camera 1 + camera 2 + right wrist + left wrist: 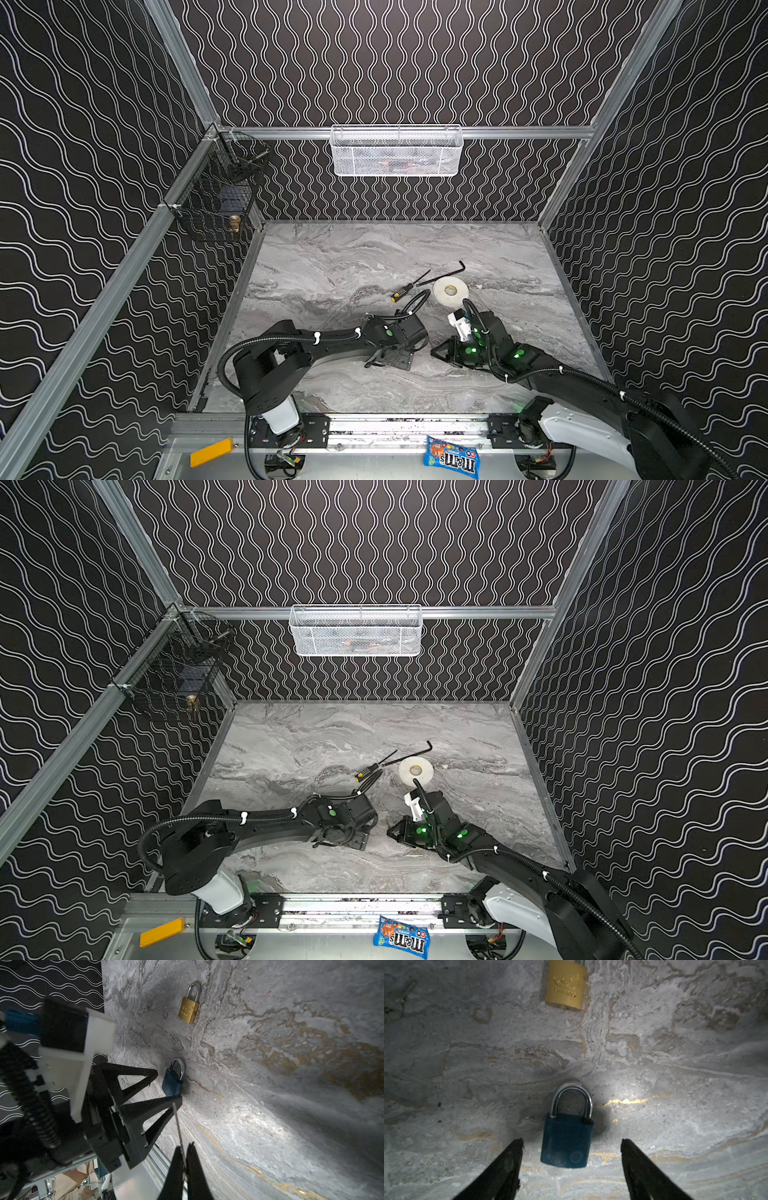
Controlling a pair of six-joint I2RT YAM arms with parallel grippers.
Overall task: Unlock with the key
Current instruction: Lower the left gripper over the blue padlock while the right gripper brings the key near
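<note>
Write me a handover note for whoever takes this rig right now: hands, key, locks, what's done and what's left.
Left hand: open, fingers flanking the blue padlock, not gripping it.
Right hand: shut on the key, seen edge-on, pointing toward the blue padlock.
Brass padlock: lies apart, untouched.
Done: key is in hand.
Left: likely steady the blue padlock, insert the key, turn; its shackle is closed.

Bare tabletop (675, 1105) flanks the blue padlock (566, 1142) between the left tool's (571, 1140) spread jaws; brass padlock (565, 987) beyond.
</note>
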